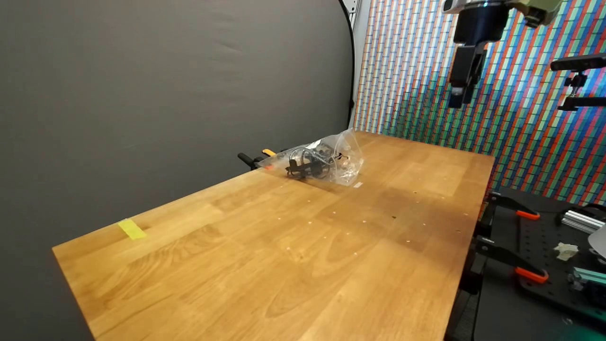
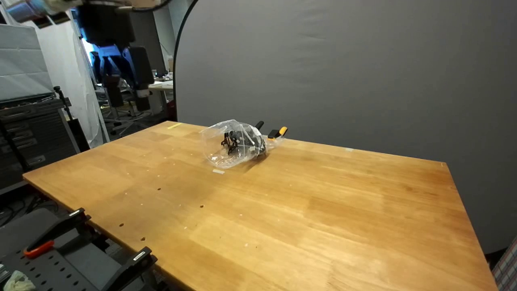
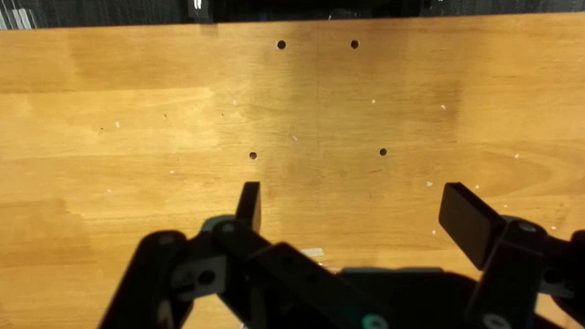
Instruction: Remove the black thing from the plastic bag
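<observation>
A clear plastic bag (image 1: 349, 163) lies on the wooden table near its far edge; it also shows in an exterior view (image 2: 212, 141). Inside it is a black thing (image 1: 305, 168) with thin frame-like parts and cables; it also shows in an exterior view (image 2: 231, 141). I cannot tell where the bag's mouth is. My gripper (image 1: 461, 97) hangs high above the table, well apart from the bag, pointing down; it also shows in an exterior view (image 2: 129, 101). In the wrist view the jaws (image 3: 352, 210) are wide apart with nothing between them, and the bag is largely hidden or out of view.
A clamp with yellow-orange tips (image 2: 279, 132) sits at the table edge behind the bag, before a grey backdrop (image 2: 343, 81). Black clamps with orange parts (image 1: 513, 265) stand along the robot-side edge. Yellow tape (image 1: 132, 228) marks the table (image 1: 284, 284).
</observation>
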Controlling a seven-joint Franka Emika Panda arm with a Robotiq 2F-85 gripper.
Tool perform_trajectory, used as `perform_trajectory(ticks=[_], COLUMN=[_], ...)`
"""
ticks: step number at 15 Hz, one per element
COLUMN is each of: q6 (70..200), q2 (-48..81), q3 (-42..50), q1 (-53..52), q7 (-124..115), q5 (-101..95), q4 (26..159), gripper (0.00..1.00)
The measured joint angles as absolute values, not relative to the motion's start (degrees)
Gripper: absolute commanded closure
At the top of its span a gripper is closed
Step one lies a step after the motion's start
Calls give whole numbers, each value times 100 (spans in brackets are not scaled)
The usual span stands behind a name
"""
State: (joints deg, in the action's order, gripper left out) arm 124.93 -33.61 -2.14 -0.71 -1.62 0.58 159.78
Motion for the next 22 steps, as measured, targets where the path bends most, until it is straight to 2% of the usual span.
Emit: perform_trajectory(ticks=[7,14,22], q6=[14406,15025,15652], q2=[-1097,749,1760], q3=[-374,-235,-206], q1=[-72,-55,-4], q7=[-529,-591,-846], q5=[58,1168,1771], q4=[15231,14050,13300], gripper=[0,0,0])
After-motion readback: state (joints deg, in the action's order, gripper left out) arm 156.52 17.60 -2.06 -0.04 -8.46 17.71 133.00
